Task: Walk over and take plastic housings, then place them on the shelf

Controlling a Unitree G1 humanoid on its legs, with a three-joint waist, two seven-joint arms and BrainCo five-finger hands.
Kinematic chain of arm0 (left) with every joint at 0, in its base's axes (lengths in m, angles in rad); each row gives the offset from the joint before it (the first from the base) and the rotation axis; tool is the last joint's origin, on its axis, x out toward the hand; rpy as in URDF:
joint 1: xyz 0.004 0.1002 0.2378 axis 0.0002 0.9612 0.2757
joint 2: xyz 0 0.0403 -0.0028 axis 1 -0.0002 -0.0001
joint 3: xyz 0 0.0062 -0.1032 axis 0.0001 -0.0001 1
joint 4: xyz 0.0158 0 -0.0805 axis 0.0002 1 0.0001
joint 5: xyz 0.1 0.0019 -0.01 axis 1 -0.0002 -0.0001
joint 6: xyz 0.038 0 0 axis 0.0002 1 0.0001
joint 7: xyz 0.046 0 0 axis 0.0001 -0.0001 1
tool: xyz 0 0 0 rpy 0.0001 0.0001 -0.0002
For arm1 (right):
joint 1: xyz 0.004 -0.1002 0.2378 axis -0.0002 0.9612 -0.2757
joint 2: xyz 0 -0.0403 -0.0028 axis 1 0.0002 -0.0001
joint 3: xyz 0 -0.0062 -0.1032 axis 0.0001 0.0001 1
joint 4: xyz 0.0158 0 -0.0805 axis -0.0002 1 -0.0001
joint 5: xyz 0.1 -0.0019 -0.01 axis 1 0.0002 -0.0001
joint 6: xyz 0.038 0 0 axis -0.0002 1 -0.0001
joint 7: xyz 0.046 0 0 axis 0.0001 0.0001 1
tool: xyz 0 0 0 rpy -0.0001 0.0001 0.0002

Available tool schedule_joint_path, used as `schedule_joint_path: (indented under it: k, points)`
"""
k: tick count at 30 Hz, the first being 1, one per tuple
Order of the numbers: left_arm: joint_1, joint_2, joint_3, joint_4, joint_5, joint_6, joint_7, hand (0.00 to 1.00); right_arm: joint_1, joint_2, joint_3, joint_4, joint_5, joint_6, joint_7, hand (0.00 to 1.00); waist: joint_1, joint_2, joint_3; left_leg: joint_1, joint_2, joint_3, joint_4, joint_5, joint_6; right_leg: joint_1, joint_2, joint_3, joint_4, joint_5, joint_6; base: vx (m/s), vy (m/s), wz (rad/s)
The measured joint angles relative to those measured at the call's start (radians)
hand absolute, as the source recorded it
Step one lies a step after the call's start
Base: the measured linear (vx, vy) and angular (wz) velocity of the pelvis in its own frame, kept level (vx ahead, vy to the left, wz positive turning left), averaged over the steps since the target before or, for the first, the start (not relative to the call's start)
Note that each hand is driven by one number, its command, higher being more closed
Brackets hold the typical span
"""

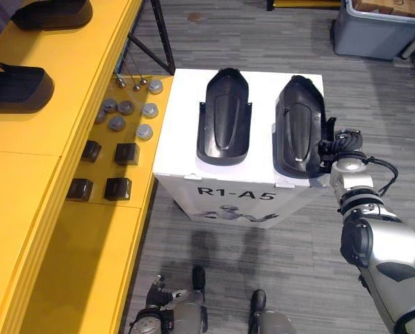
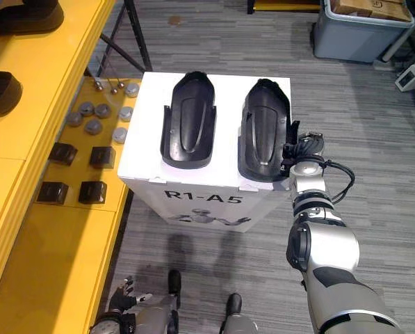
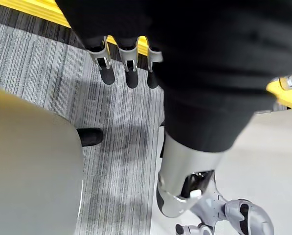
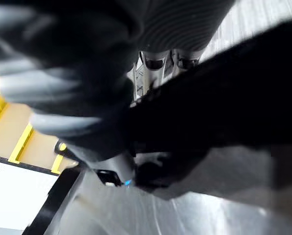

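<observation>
Housings (image 1: pixel 224 115) lie flat on a box (image 1: pixel 181 104) for easy reach. Right hand (image 1: pixel 338 147) sits at the right housing (image 1: pixel 301 125) edge, grip unclear; left hand (image 3: pixel 131 73) hangs relaxed.

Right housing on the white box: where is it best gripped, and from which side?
Probably the long right rim of the right housing, from the right. It lies flat along the white box with that rim near the box's edge, beside the right hand; the left housing crowds its other side.
</observation>
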Motion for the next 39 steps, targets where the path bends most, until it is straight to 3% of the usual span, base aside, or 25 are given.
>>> schedule_joint_path:
  k: [13,22,25,29,35,39]
  points:
    - [0.0,0.002,0.002,0.0,-0.015,0.0,-0.004,0.0,0.099,0.003,0.099,-0.096,0.007,-0.002,0.032,1.0,-0.003,-0.01,-0.005,0.034,0.008,0.022,0.0,-0.003,-0.004,0.017,0.004,0.03,0.006,0.0,0.0,-0.01,0.001,-0.05]
    - [0.04,-0.007,0.064,-0.003,-0.015,0.0,-0.004,0.0,0.45,0.053,0.154,-0.673,0.011,-0.022,-0.017,1.0,-0.01,-0.026,-0.059,0.034,0.008,0.032,0.003,-0.003,-0.003,0.003,0.002,0.051,0.014,0.0,0.0,-0.01,0.005,-0.05]
    - [0.072,-0.017,0.105,-0.022,-0.014,0.0,-0.003,0.0,0.522,0.078,0.153,-0.769,0.011,-0.034,-0.035,1.0,-0.022,-0.026,-0.087,0.035,0.009,0.03,0.003,-0.003,-0.003,0.005,0.004,0.051,0.014,0.0,0.001,0.0,0.0,0.0]
    - [0.142,-0.022,0.19,-0.189,-0.014,0.0,-0.001,0.0,0.616,0.119,0.119,-0.921,0.01,-0.054,-0.057,1.0,-0.029,-0.025,-0.115,0.041,0.013,0.027,0.0,-0.003,-0.003,0.005,0.007,0.051,0.014,0.0,0.001,-0.05,-0.002,0.0]
    - [0.195,-0.03,0.308,-0.567,-0.017,-0.015,0.029,0.0,0.721,0.177,0.074,-1.112,0.007,-0.077,-0.1,1.0,-0.016,-0.025,-0.169,0.04,0.024,0.028,0.0,-0.007,-0.008,0.009,0.016,0.057,-0.003,-0.001,0.001,-0.04,-0.007,-0.03]
    - [0.193,-0.036,0.336,-0.744,-0.017,-0.039,0.054,0.0,0.758,0.219,0.076,-1.19,0.002,-0.094,-0.106,1.0,-0.015,-0.025,-0.195,0.041,0.024,0.025,0.001,-0.005,-0.005,0.015,0.018,0.053,-0.004,0.0,-0.001,0.01,-0.003,0.02]
